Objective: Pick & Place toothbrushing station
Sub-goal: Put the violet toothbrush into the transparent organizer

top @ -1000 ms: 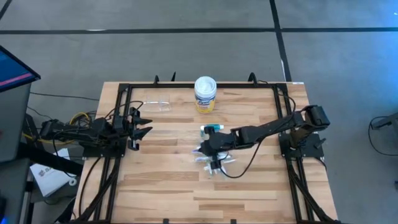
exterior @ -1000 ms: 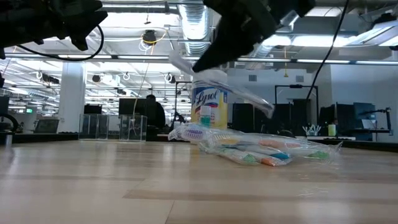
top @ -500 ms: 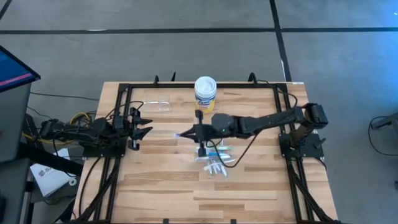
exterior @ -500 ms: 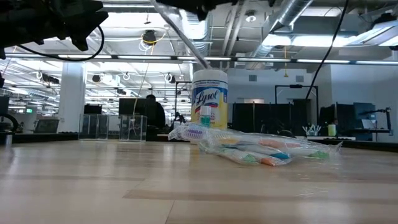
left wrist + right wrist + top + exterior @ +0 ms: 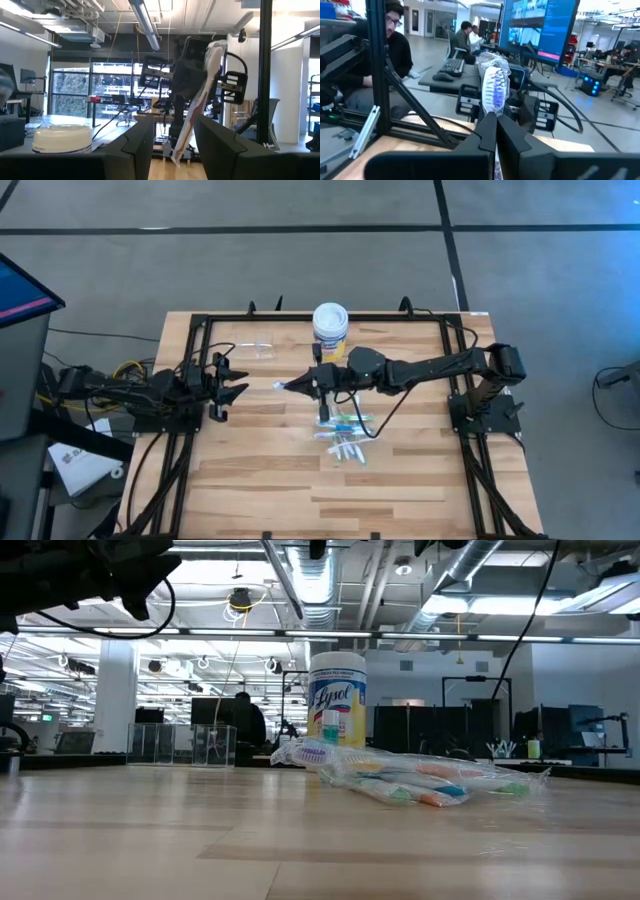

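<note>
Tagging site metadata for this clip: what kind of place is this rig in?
Probably an open-plan lab or office workspace: exposed ceiling ducts and pipes, desks with a big blue monitor screen and seated people, glass partition walls. The wooden butcher-block table looks like a robot test bench.

My table [image 5: 400,490] was made of pale wood planks, smooth and a little shiny. A black metal frame [image 5: 195,340] ran around it, dull and not shiny. My own fingers [image 5: 485,135] were dark, matt plastic. The toothbrush [image 5: 494,92] I held was wrapped in thin, clear, crinkly plastic, and its bristles looked soft, blue and white. The pile of toothbrushes [image 5: 420,780] had the same shiny wrap. The cup [image 5: 260,347] was clear plastic. The round tub [image 5: 336,700] had a smooth white plastic lid and a glossy yellow label.
</note>
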